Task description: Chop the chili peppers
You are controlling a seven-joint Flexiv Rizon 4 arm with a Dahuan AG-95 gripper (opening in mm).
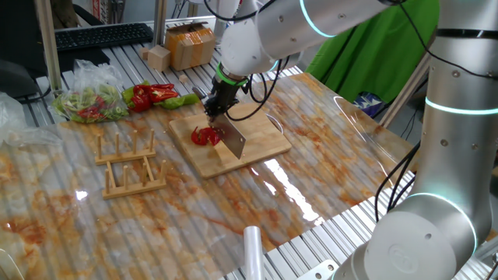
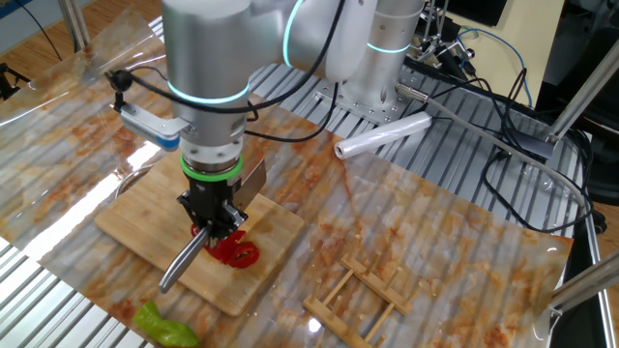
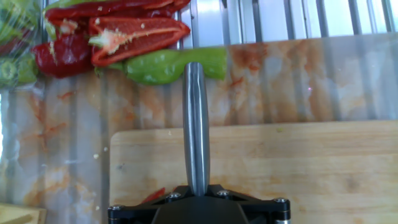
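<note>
One cutting board (image 1: pixel 257 144), one wooden rack (image 1: pixel 128 162)

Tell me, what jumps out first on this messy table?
The gripper clamps a cleaver, blade down on the board beside a red pepper. Behind the board lie more red and green peppers, and the plastic table cover has an orange-brown marbled pattern.

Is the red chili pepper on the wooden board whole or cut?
Cut: the red chili pepper lies in pieces on the wooden board.
</note>
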